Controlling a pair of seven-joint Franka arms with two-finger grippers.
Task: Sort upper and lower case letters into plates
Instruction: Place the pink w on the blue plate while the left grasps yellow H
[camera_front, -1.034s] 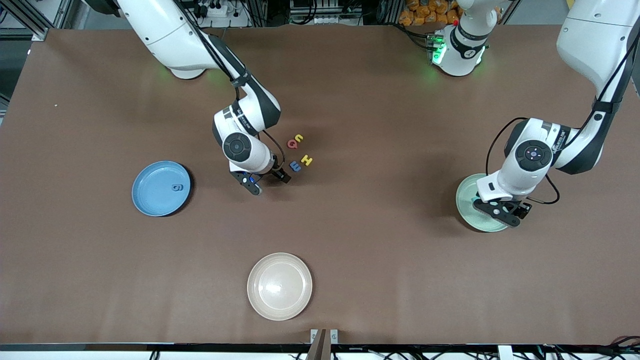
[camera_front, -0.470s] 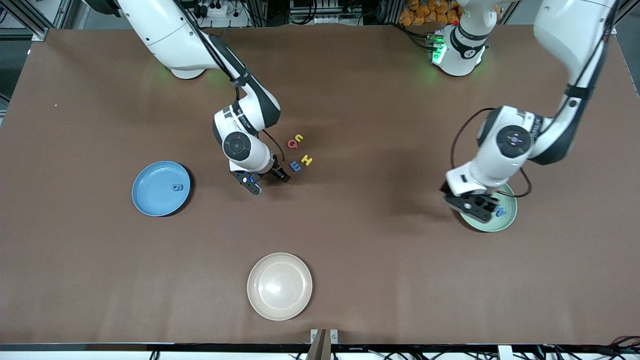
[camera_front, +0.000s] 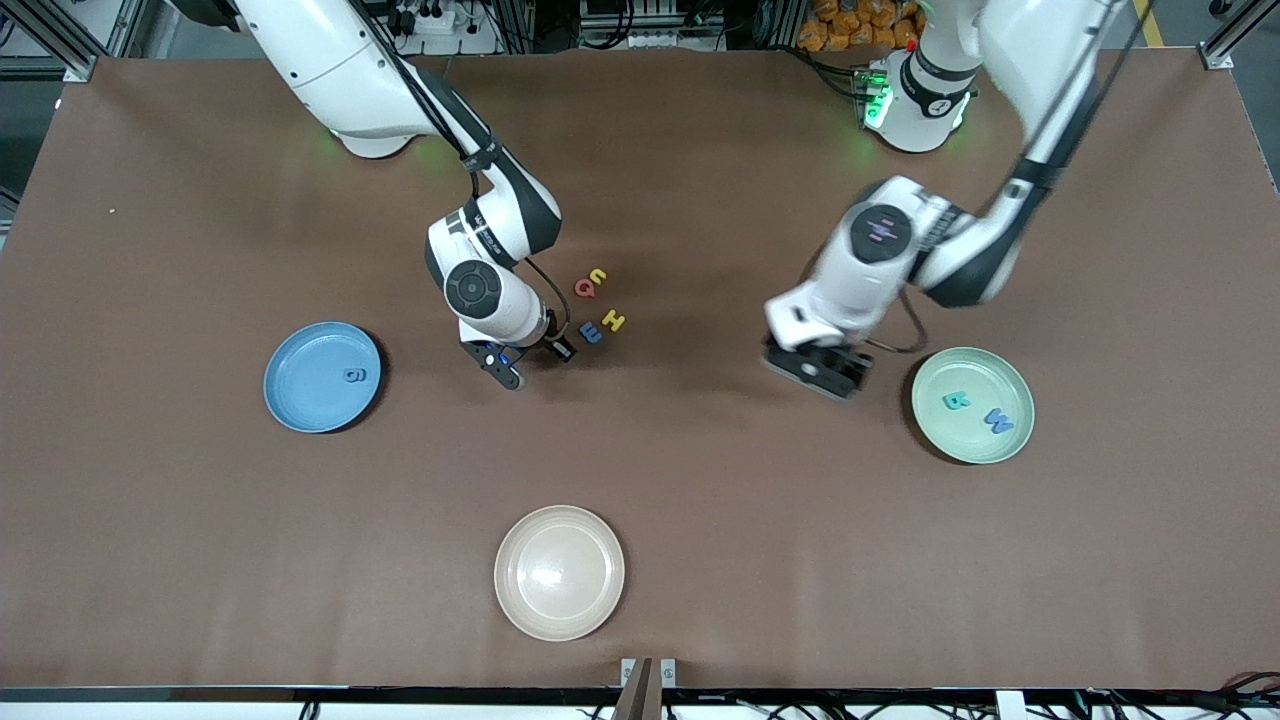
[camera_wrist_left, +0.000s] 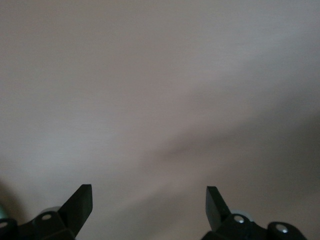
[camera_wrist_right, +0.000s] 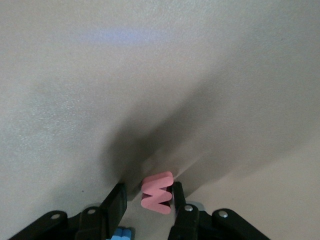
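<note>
We see the loose letters lying near the middle of the table: a red-pink letter (camera_front: 585, 288) and a yellow one (camera_front: 598, 274) just beside it, with a blue letter (camera_front: 590, 332) and another yellow letter (camera_front: 613, 321) slightly nearer the front camera. The blue plate (camera_front: 300, 395), toward the right arm's end, holds one blue letter (camera_front: 353, 375). The mint green plate (camera_front: 985, 445), toward the left arm's end, holds a teal letter (camera_front: 956, 401) and a blue letter (camera_front: 998, 423). The cream plate (camera_front: 520, 600) sits close to the table edge nearest the camera. The right gripper (camera_wrist_right: 145, 205) is low beside the loose cluster, its fingers (camera_wrist_right: 117, 202) set on either side of a pink letter (camera_wrist_right: 157, 193), one finger touching it. The left gripper (camera_wrist_left: 149, 202) is spread wide over bare tabletop. A second ago it hung over the mint green plate; since then it has moved off toward the middle of the table, uncovering both letters there, while the right arm has held its place. Wide brown tabletop lies open between the plates and along the edges.
</note>
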